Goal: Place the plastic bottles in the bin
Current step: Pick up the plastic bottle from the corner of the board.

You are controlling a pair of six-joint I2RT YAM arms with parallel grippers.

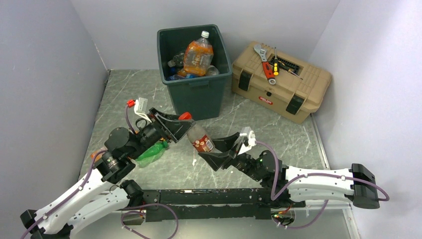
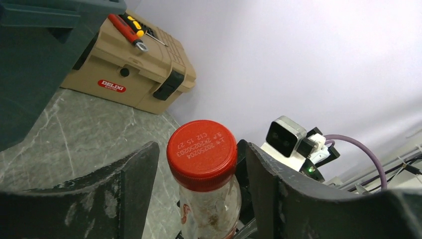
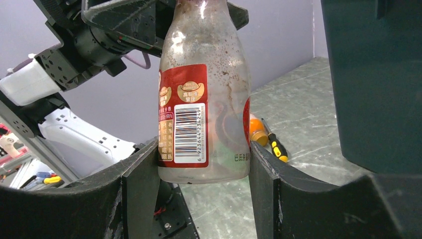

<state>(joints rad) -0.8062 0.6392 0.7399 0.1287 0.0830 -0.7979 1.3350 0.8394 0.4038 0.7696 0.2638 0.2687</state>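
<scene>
From above, the bin [image 1: 194,97] stands at the middle of the desk's [image 1: 278,134] far edge. In it you see a pile of bottles, with a big orange bottle [image 1: 198,56] upright on top. The shut toolbox [image 1: 298,84] fills the far right corner, just apart from the bin. The clear bottle [image 1: 200,139] hangs between both claws just before the bin's near wall, below its rim. A green bottle [image 1: 152,153] lies under your left arm.

In the left wrist view, your left gripper [image 2: 201,149] is spread around the red cap [image 2: 201,144], with a thin gap on each side.

In the right wrist view, your right gripper [image 3: 201,164] pinches the clear bottle's base, and the bin wall is close on the right.
</scene>
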